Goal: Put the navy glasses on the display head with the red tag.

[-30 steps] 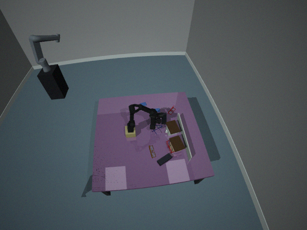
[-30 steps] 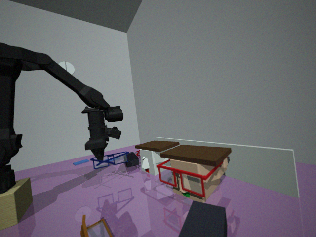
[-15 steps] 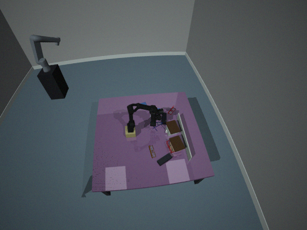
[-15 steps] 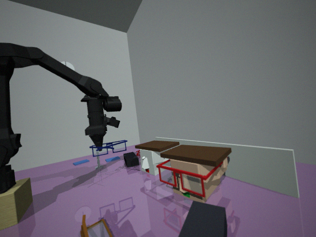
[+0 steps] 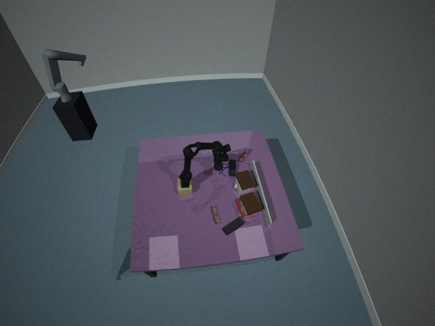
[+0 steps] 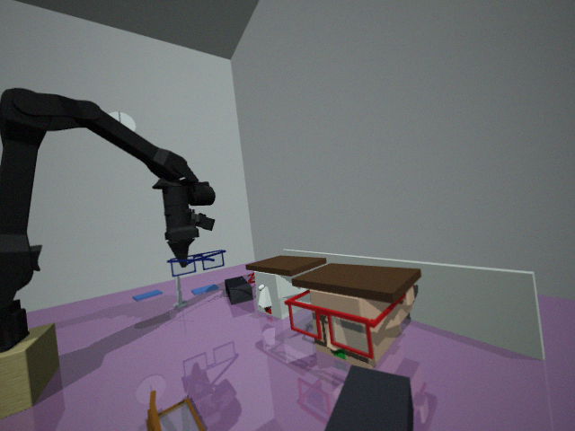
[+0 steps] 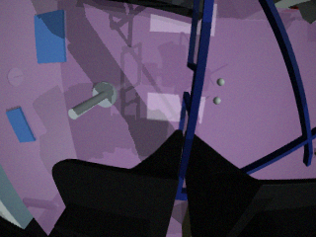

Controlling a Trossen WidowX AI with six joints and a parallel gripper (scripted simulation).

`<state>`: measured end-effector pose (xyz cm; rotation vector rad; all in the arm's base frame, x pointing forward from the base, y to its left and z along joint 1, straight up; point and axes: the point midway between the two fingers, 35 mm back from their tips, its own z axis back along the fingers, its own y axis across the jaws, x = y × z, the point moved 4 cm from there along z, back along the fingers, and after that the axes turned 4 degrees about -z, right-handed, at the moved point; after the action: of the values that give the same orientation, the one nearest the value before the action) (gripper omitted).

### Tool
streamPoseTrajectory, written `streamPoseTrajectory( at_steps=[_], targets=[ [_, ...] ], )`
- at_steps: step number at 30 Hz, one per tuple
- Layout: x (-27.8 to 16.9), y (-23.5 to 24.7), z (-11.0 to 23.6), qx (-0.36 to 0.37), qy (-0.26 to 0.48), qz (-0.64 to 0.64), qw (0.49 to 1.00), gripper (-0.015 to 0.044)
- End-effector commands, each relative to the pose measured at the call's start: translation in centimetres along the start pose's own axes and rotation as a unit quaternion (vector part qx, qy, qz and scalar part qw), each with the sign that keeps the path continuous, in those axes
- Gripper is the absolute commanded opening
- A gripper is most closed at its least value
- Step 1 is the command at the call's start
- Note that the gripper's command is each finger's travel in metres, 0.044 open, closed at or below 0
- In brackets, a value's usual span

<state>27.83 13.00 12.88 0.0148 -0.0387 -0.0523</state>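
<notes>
Left of centre in the exterior view, the black parallel-jaw gripper points straight down with its jaws nearly closed, pinched on the thin navy-blue wire-frame glasses, which hang in the air well above the glossy purple worktop. In the wrist view the frame rises as a blue bar from between the dark jaws at the bottom, and its far end is cut off by the top edge. The nearer blocky display head with a flat brown top, at centre right, wears red square-rimmed glasses; a green patch shows below its face. The farther head is partly hidden behind it, and only a small red spot near its base is visible, too small to read as a tag with certainty. A dark box at the bottom edge is cut off, as is an orange-framed pair at lower left. From the top view the navy glasses are a tiny blue cross beneath the arm, hard to make out.
</notes>
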Motion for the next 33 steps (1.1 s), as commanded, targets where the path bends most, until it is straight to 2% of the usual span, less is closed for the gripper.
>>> streamPoseTrajectory(
  at_steps=[1, 23, 28, 33],
  targets=[
    [-0.2, 2.1, 0.0, 0.001, 0.002, 0.019, 1.000, 0.0000],
    [-5.2, 14.5, -0.1, 0.008, 0.003, 0.150, 0.989, 0.0000],
    [-5.4, 14.9, -0.2, 0.008, 0.003, 0.154, 0.988, 0.0000],
    [-5.4, 15.0, -2.1, 0.008, 0.003, 0.154, 0.988, 0.0000]
  ],
)
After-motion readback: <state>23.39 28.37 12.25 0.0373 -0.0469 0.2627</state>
